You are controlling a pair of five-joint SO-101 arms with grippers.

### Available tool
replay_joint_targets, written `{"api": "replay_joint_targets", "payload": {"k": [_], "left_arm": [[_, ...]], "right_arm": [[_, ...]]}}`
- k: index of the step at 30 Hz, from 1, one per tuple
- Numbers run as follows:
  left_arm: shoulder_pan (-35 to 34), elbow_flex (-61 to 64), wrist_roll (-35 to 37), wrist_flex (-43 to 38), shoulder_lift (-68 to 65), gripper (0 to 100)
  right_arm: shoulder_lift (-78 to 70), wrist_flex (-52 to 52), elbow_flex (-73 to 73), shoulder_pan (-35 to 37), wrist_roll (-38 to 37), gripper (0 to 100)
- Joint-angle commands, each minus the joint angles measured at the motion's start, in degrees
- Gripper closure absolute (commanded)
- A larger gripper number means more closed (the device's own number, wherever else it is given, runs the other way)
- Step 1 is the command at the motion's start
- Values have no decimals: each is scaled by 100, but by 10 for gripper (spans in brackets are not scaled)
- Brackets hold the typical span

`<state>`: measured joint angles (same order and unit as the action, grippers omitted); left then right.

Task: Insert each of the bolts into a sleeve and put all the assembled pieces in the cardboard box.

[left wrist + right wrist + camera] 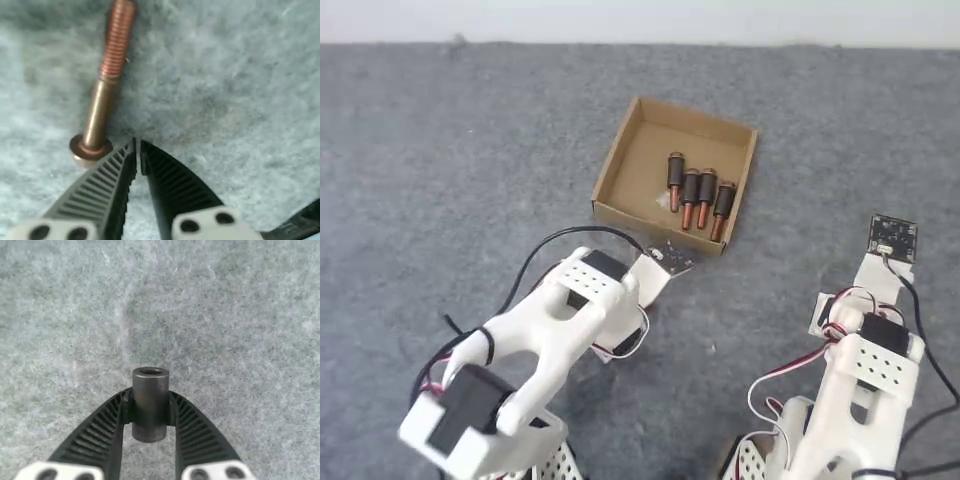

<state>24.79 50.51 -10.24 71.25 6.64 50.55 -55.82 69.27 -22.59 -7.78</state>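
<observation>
Right pincer (150, 399): clamped on a sleeve (150, 390), gripped mid-body from both sides. Sleeve is upright, bore end showing above the tips. Can't tell if its lower end clears the grey carpet (225, 315).

Left pincer (137, 146): tips together, nothing between them. Bolt (102, 95) lies flat on the carpet just beyond those tips and off to one side. Its flanged head sits right beside one finger (107, 180), touching or just short, can't tell. Shank runs away from the pincer, threaded end farthest.

Step, as I read it: sleeve is in hand, bolt not yet picked, so this is the pick before insertion. With four done, probably a late pair. Next move calls for the left pincer to open, straddle the shank near the head and close across it. Then lift and line the thread end up with the bore the right pincer holds. Risk: closed tips beside the head could nudge it, and a round shank may roll.

Bolt: copper-coloured, smooth shank by the head, thread on the far part, wide round flange. Sleeve: dark, short, plain cylinder, open bore, thick wall.

Farthest out, well ahead of both pincers: cardboard box (616, 160), open top, four assembled pieces (698, 195) lying side by side inside, dark sleeves on copper bolts.
</observation>
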Motion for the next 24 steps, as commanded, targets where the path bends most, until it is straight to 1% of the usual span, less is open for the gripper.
{"api": "replay_joint_targets", "payload": {"k": [1, 4, 6, 8, 12, 15, 18, 21, 24], "left_arm": [[-35, -251, -44, -211, -176, 990], [-44, -347, 9, -273, -290, 990], [-79, -453, 299, -290, -316, 990], [-229, -567, 554, -290, -316, 990], [-651, -796, 774, -299, -325, 989], [-862, -848, 1064, -642, -378, 989], [-985, -831, 1565, -958, -378, 989], [-1011, -655, 2004, -1354, -378, 989], [-1002, -585, 2224, -1512, -378, 989]], "right_arm": [[180, 92, -53, 92, -79, 993], [180, 92, -53, 101, -79, 993], [180, 92, -53, 101, -79, 993], [180, 92, -53, 101, -79, 993], [180, 92, -53, 101, -79, 993], [180, 92, -53, 101, -79, 993], [180, 92, -53, 101, -88, 993], [180, 92, -53, 101, -88, 993], [180, 92, -35, 101, -88, 993]]}}
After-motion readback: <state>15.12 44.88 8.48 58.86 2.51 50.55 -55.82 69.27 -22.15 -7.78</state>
